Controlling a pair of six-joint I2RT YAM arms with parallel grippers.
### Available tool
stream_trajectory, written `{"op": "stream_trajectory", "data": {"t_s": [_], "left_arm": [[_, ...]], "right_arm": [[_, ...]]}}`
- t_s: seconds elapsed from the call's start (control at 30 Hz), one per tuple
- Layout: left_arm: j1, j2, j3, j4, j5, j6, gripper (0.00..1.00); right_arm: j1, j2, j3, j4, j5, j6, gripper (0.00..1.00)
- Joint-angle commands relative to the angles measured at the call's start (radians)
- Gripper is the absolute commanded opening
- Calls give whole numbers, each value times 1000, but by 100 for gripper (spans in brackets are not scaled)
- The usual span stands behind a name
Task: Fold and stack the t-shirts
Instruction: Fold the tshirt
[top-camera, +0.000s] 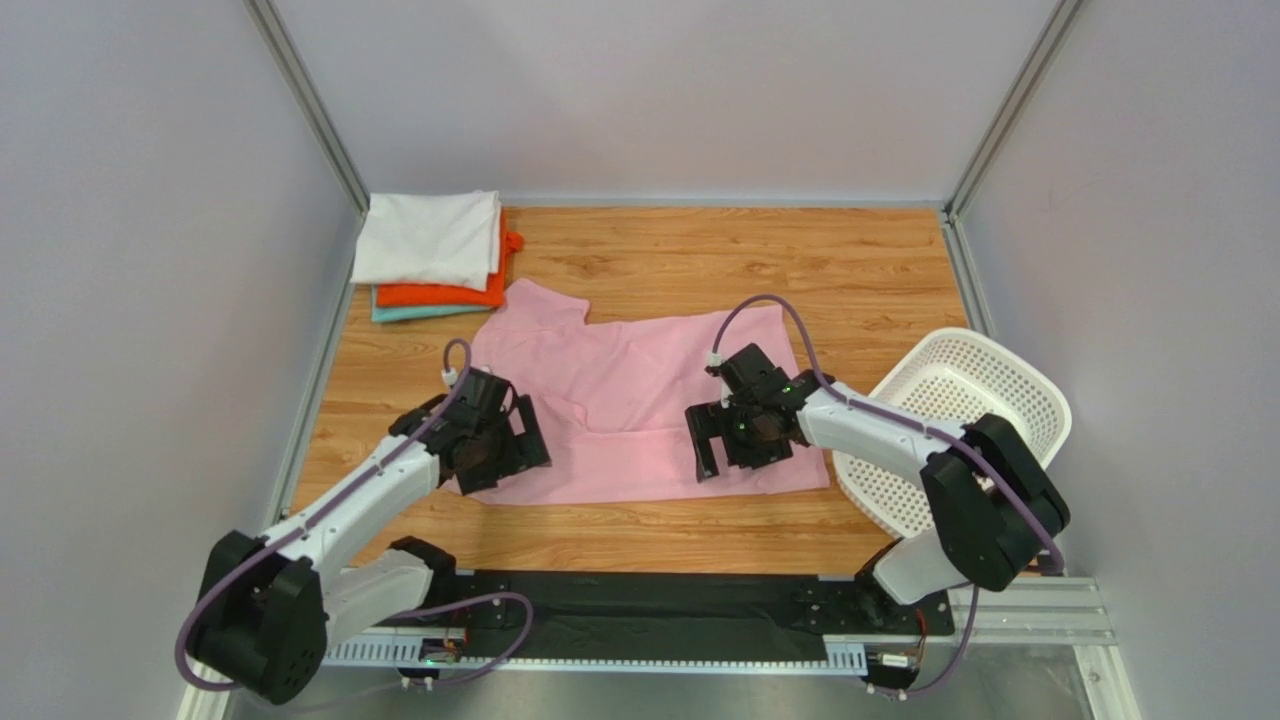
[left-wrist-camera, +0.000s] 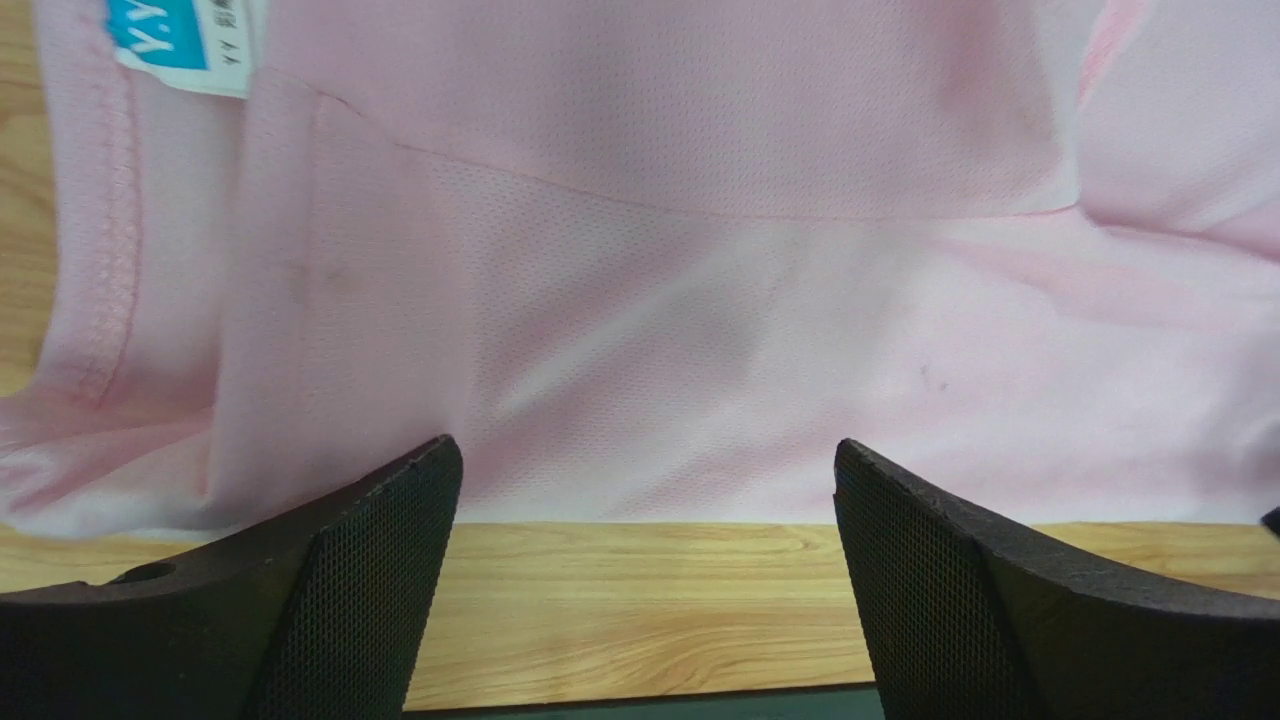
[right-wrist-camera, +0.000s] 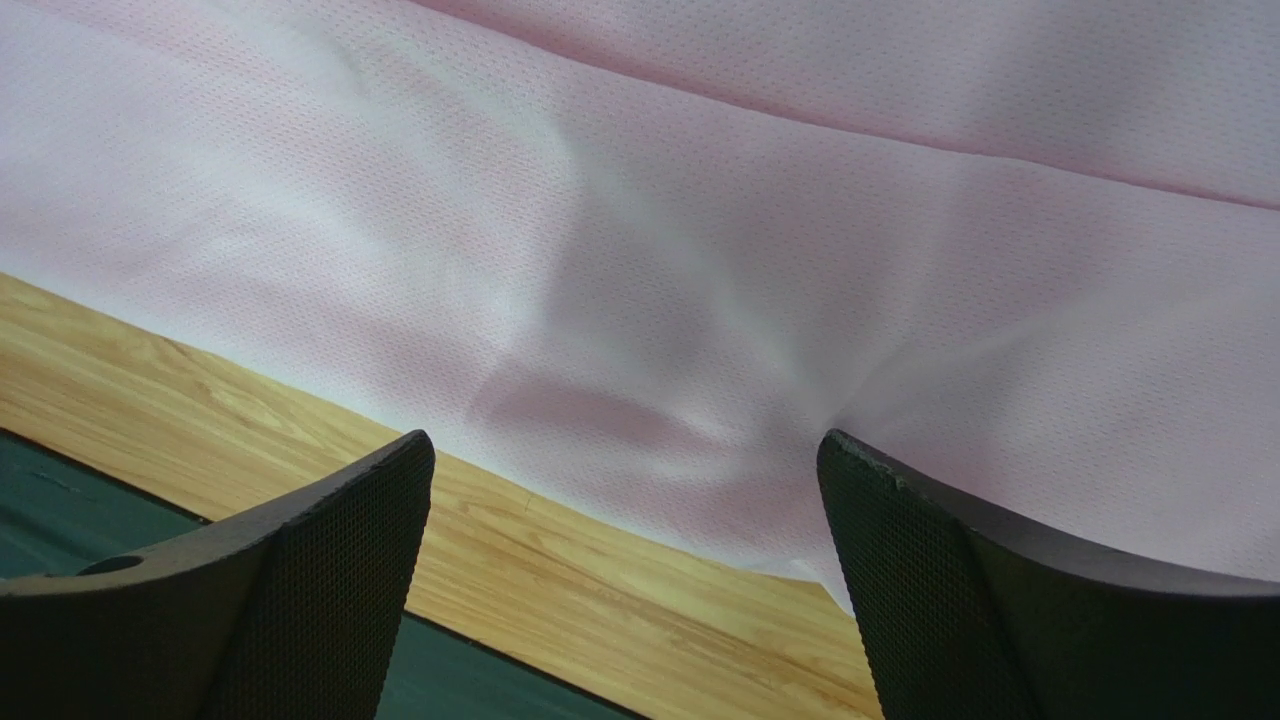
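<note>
At centre of wooden worktop (top-camera: 721, 255): light pink short-sleeved cloth t-shirt (top-camera: 631, 398), lying mostly flat, near edge toward arms. Over near-left edge: left end effector (top-camera: 523, 438), fingers spread wide, empty; blue-and-white neck label (left-wrist-camera: 173, 38) close by. Over near-right edge: right end effector (top-camera: 712, 459), likewise spread, empty. Likely handling: thin mesh knit, light, limp, wrinkles readily, slides on wood. Suggested hold: pinch near edge at both sides together. Far-left corner: folded white, orange-red, teal t-shirts (top-camera: 433, 255), stacked.
</note>
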Motion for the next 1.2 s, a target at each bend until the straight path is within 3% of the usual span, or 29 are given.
{"op": "stream_trajectory", "data": {"t_s": [0.0, 0.37, 0.6, 0.73, 0.83, 1.03, 1.17], "left_arm": [[-2, -94, 17, -17, -63, -47, 100], [0, 58, 215, -32, -123, 12, 100], [55, 13, 77, -101, -114, -53, 100], [108, -8, 14, -173, -199, -106, 100], [142, -10, 2, -178, -270, -129, 100], [154, 0, 5, -169, -237, -119, 100], [154, -98, 19, -198, -210, -114, 100]], "right_arm": [[5, -72, 13, -49, 7, 2, 100], [-16, -129, 98, -89, 103, 16, 100], [-59, -121, 61, -89, 101, 40, 100], [-65, -106, 55, -84, 98, 40, 100], [-67, -86, 56, -79, 96, 39, 100], [-68, -78, 55, -76, 100, 39, 100], [-67, -109, 58, -76, 101, 34, 100]]}}
